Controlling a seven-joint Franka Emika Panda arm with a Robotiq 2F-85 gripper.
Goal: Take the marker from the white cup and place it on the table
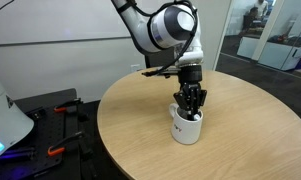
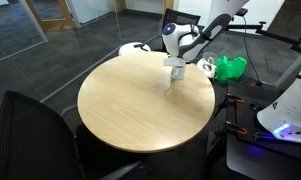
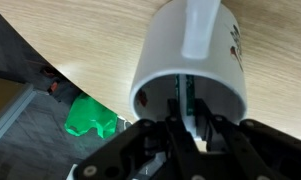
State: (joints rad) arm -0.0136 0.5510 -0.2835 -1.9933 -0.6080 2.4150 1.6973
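**Exterior view, arm seen from the side.** Round light-brown wooden table (image 1: pixel 245 125). A white ceramic mug with a side handle (image 1: pixel 186 129) stands upright on it, set in from the rim, with a small dark-red mark on its side. The black Robotiq gripper (image 1: pixel 188 110) hangs at a tilt over the mug, fingertips dipped below the lip. The jaws are drawn narrow enough to fit inside the opening. The marker's white end is visible at the fingertips.

**Exterior view, from across the table.** The gripper (image 2: pixel 175 70) is low over the table (image 2: pixel 140 105), close to the far rim on the robot's side. The mug is small but visible under the gripper. A crumpled bright-green object (image 2: pixel 230 68) lies beyond the rim, off the table.

**Wrist view.** Looks into the mug (image 3: pixel 165 60), handle pointing away. The short white marker with green colouring (image 3: pixel 188 100) stands inside, leaning on the inner wall. Black fingers (image 3: pixel 140 150) come in from the bottom, and the gripper (image 3: pixel 190 130) sits at the mug mouth with the marker between the jaws. The gap is small, and the pads are pressing on the marker. The table rim curves past close by, with the green object (image 3: pixel 90 118) below it on the floor.
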